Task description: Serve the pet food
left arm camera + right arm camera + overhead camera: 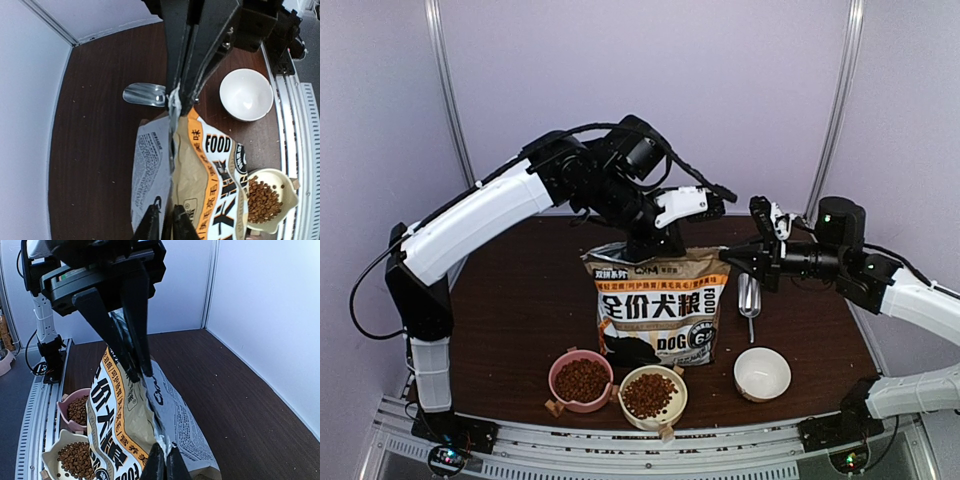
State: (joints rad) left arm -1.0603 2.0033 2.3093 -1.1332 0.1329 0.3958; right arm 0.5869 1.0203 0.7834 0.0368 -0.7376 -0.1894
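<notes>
From above, the left gripper (645, 247) is closing on, and the right gripper (726, 258) pinches, the top edge of the upright bag (660, 310), printed "全价犬粮", "DOG" and "FOOD". Below their fingers, pet food (582, 379) fills the pink bowl (582, 406) and the cream bowl (650, 424), so two servings look done. The white bowl (762, 371) under the right fingers holds nothing and looks left to fill. The left wrist view shows its own fingertips closing on the bag's rim, with the scoop (144, 94) lying loose just past the right gripper's fingers. The right wrist view shows only the right pair clenched on that rim; the smaller print is unreadable.
</notes>
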